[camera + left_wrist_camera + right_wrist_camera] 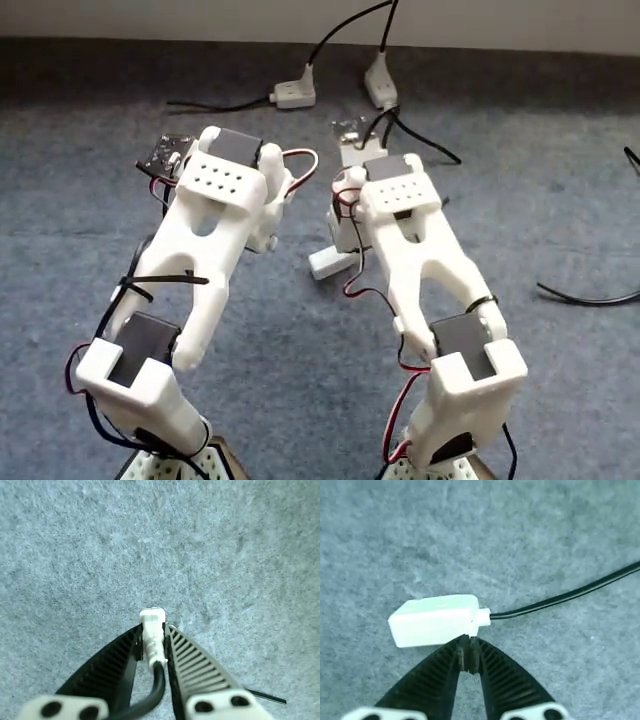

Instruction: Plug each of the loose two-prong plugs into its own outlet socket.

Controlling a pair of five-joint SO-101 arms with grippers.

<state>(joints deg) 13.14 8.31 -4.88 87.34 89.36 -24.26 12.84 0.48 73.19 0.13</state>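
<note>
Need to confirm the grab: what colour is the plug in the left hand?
White plug, black cord; best in left wrist view.

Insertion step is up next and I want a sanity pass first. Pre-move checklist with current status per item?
1. Left gripper has a plug: ok. It is shut on the white plug, with the cord trailing back between the fingers.
2. Prong orientation: cannot tell. No prongs are visible on the held plug.
3. Right gripper holds the white socket block: cannot tell. The fingers are shut with their tips against the block's edge near its cable end.
4. Plug lined up with the socket: not ok. Grey carpet lies ahead of the plug.
5. Socket's black cable clear of the fingers: ok. It runs away to the side.
</note>
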